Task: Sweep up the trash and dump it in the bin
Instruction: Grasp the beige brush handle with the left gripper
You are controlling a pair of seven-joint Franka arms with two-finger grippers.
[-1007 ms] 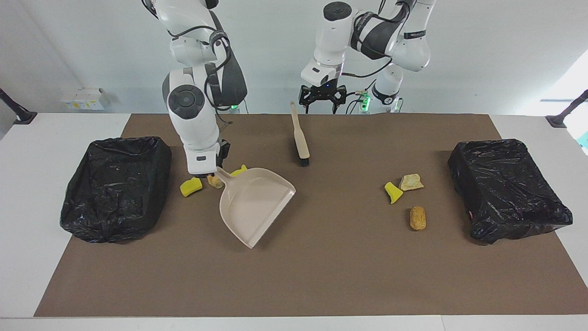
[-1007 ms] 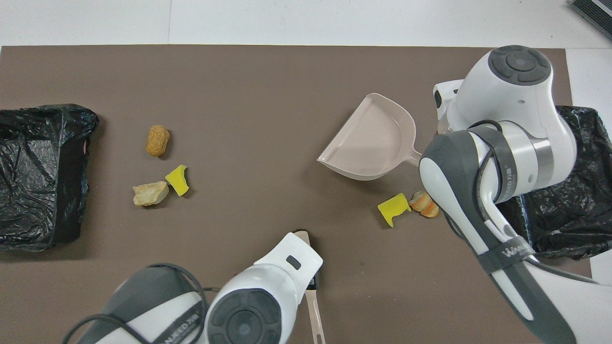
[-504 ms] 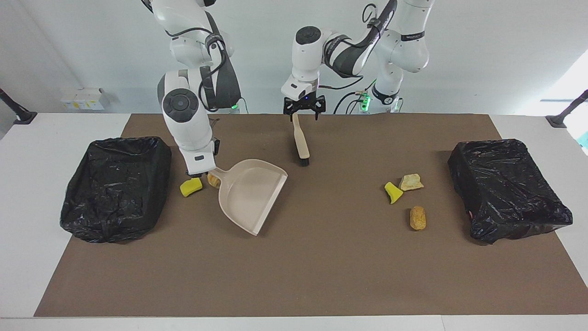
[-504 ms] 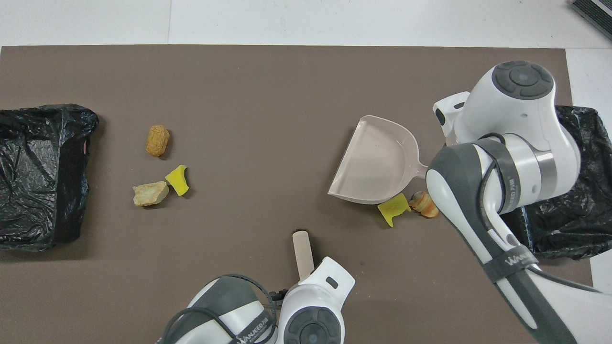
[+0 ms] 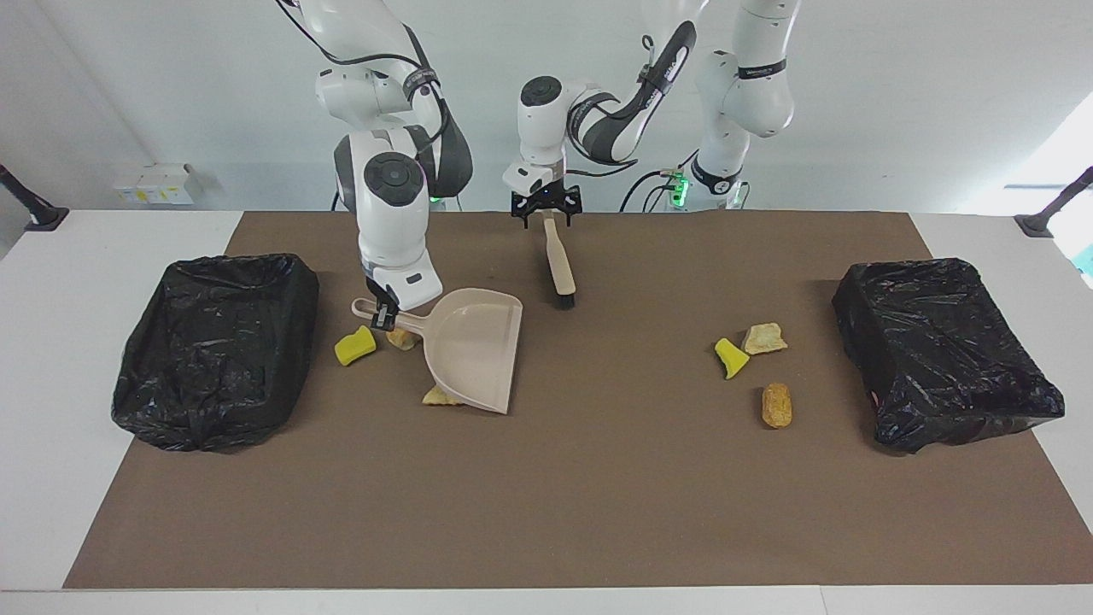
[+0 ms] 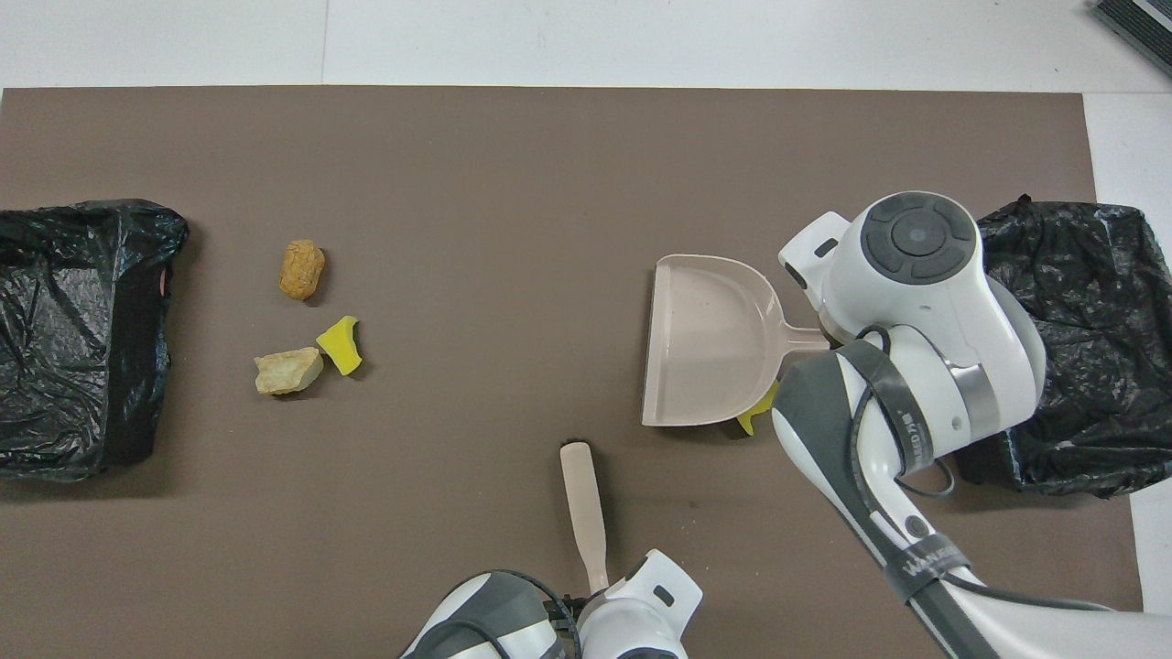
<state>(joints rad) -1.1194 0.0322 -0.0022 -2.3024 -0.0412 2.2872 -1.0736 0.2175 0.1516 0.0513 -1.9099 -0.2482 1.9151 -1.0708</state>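
Across the facing view from its left edge: a black-lined bin (image 5: 218, 350) sits at the right arm's end of the surface (image 5: 598, 495), and beside it the right gripper (image 5: 384, 314) is closed on the handle of the beige dustpan (image 5: 474, 346). A second ago that pan pointed diagonally with its mouth angled toward the middle of the mat; it has since swung round, so its straight lip now squarely faces the middle of the mat. The swing uncovered a tan chunk (image 5: 440, 395), which peeks out at the pan's curved side edge, away from the robots. A yellow sponge piece (image 5: 354, 346) lies between bin and pan handle, and an orange crusty chunk (image 5: 401, 338) sits just beside it, half hidden under the handle. In the overhead view only a yellow corner (image 6: 755, 414) shows at the pan's edge nearer to the robots.

Next comes the brush (image 5: 558, 260), lying on the mat with its bristles away from the robots. The left gripper (image 5: 545, 208) has come down from above onto the tip of the brush handle — its fingers straddle the handle, spread wide.

Toward the left arm's end lie three more scraps: a yellow sponge wedge (image 5: 730, 357) touching a pale tan chunk (image 5: 764, 338), and a golden-brown oblong chunk (image 5: 776, 405) a little farther from the robots. A second black-lined bin (image 5: 943, 350) closes the row.
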